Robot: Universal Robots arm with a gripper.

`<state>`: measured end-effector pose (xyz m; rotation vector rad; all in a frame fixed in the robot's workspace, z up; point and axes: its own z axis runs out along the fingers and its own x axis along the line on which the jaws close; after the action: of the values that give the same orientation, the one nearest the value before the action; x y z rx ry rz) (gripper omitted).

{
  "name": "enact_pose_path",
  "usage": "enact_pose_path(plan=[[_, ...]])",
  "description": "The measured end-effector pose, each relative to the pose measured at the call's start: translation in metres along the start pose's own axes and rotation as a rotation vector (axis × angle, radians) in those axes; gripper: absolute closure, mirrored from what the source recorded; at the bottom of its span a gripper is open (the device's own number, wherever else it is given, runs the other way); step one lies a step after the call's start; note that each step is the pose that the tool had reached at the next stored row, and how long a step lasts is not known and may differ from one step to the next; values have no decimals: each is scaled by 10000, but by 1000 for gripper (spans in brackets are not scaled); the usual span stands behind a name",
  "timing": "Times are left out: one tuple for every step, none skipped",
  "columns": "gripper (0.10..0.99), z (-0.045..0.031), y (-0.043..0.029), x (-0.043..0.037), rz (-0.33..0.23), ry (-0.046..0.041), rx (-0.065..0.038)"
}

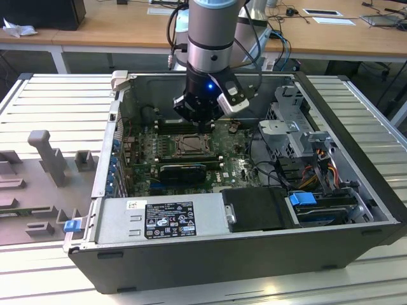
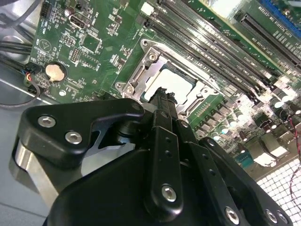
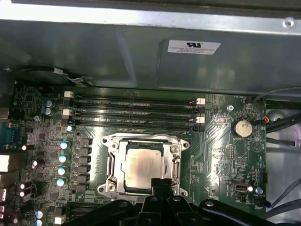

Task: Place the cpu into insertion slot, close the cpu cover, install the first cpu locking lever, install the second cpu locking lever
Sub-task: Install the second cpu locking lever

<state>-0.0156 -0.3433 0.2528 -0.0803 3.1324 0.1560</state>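
1. The gripper (image 3: pixel 161 182) hangs over the motherboard inside the open computer case, just above the near edge of the socket. In both wrist views its black fingers (image 2: pixel 162 101) come together to a single narrow tip with no gap showing between them, and nothing is held there.
2. The cpu (image 3: pixel 142 162) lies flat in the socket, pale metal top up, directly under and just beyond the fingertips. In the second wrist view the cpu (image 2: pixel 175 84) shows as a bright square partly hidden by the fingers.
3. The cpu cover (image 3: pixel 141 140) sits down around the cpu as a silvery frame, its square opening leaving the chip's top bare. Whether the levers along the socket's sides are latched I cannot tell.
4. Beyond the socket, on the side away from the gripper, run four long black memory slots (image 3: pixel 134 110), parallel to the socket's edge.
5. A round coin battery (image 3: pixel 242 127) sits on the motherboard (image 3: pixel 221 160), well apart from the socket, near the black cables.
6. In the exterior view the gripper (image 1: pixel 198 117) is low in the case (image 1: pixel 254 251), just above the socket (image 1: pixel 189 146), with a black card (image 1: pixel 183 170) lying just beside the socket on the side nearer the camera.
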Motion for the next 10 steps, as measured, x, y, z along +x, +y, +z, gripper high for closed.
enact_pose_path(plan=[[980, -2, -11, 1, 0, -1, 0], [980, -6, -15, 1, 1, 0, 1], [980, -13, -18, 1, 1, 1, 2], [980, -23, -20, 1, 1, 0, 1], [980, -43, -20, 1, 1, 0, 1], [980, -63, -27, 1, -2, -1, -2], [980, -66, -41, 2, 0, -1, -3], [980, -68, -52, 2, 0, 0, -1], [980, -69, -66, 3, 0, -1, -1], [980, -67, -75, 4, 2, -1, -3]])
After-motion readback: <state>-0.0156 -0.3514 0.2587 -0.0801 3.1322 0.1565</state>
